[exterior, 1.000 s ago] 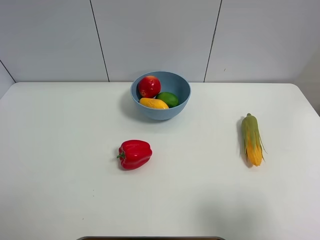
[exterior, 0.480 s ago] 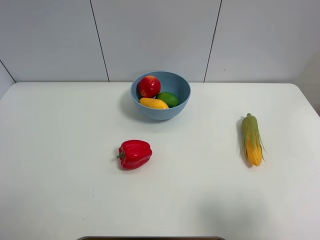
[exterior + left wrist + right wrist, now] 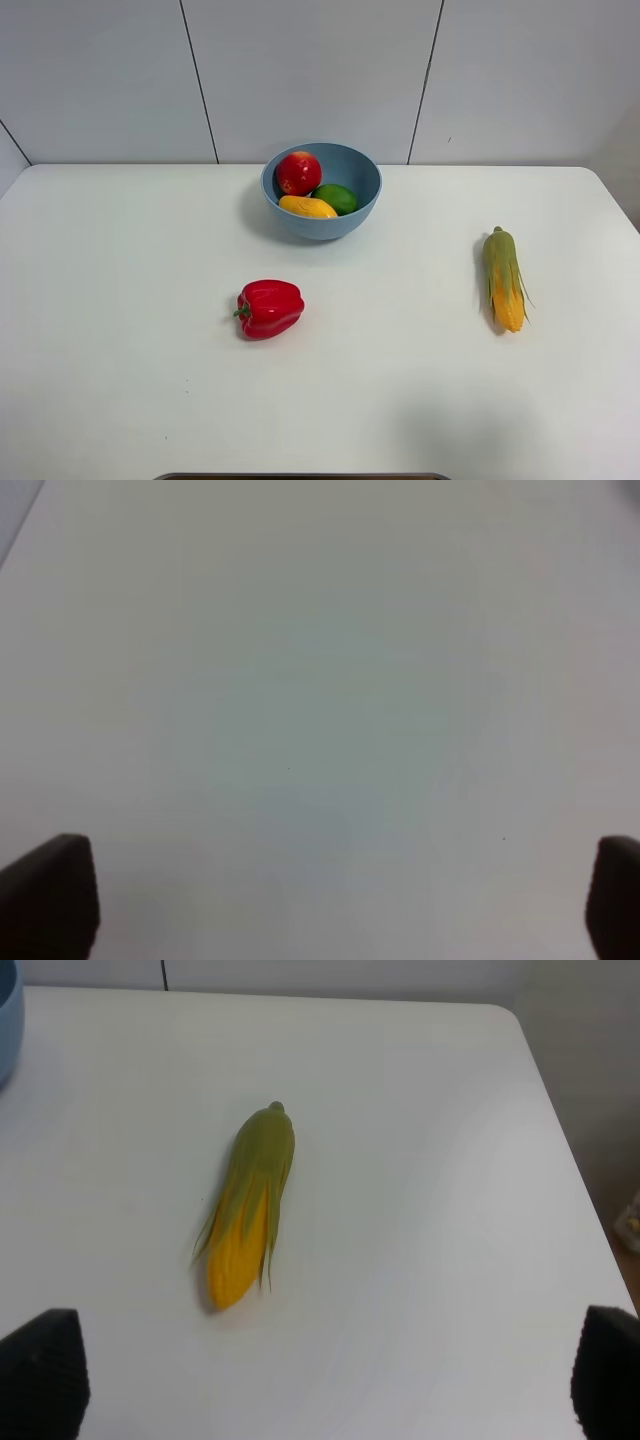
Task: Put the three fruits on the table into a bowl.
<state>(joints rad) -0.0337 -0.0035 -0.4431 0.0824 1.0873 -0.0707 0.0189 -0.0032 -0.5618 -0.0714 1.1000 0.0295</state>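
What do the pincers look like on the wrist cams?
Little shows. Left pincer: two dark, near-black fingertips with rounded edges. Right pincer: the same dark tips, finely textured. No cables or markings visible; arms absent overhead.

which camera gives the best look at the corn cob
The right wrist view: the corn cob lies large and central there, green husk and yellow kernels clear. The exterior high view shows it whole but small, at the table's right side. The left wrist view shows only bare table.

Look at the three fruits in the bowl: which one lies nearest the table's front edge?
The yellow-orange mango. It lies at the front of the blue bowl; the red apple sits behind it to the left, the green lime behind it to the right.
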